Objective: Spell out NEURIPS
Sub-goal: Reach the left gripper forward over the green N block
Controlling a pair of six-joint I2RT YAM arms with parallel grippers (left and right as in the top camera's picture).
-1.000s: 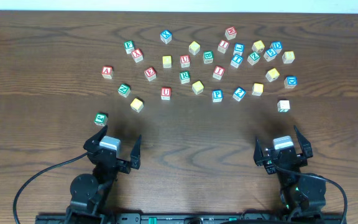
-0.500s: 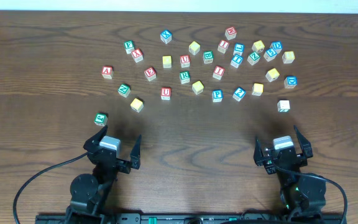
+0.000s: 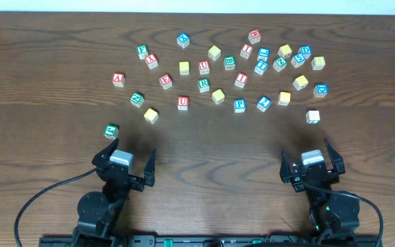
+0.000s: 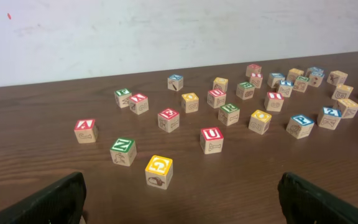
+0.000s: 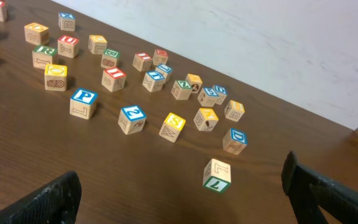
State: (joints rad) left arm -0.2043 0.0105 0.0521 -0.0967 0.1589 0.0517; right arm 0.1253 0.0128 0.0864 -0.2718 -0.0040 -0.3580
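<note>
Wooden letter cubes lie scattered across the far half of the table. Among them are a green N (image 3: 137, 99) (image 4: 123, 151), red E (image 3: 166, 80) (image 4: 168, 119), red U (image 3: 183, 103) (image 4: 212, 140), green R (image 3: 204, 85) (image 4: 229, 114), red I (image 3: 241, 79) (image 5: 114, 78), blue P (image 3: 239, 105) (image 5: 83, 101) and yellow S (image 3: 284, 98) (image 5: 173, 126). My left gripper (image 3: 132, 149) (image 4: 182, 205) sits open at the near edge, well short of the cubes. My right gripper (image 3: 307, 151) (image 5: 179, 196) is open too, with nothing between its fingers.
A green-faced cube (image 3: 111, 130) lies alone just ahead of the left gripper. That cube and a green-edged L cube (image 5: 217, 174) (image 3: 313, 116) are the nearest to each wrist. Another red U (image 3: 204, 66) and several other cubes crowd the back right.
</note>
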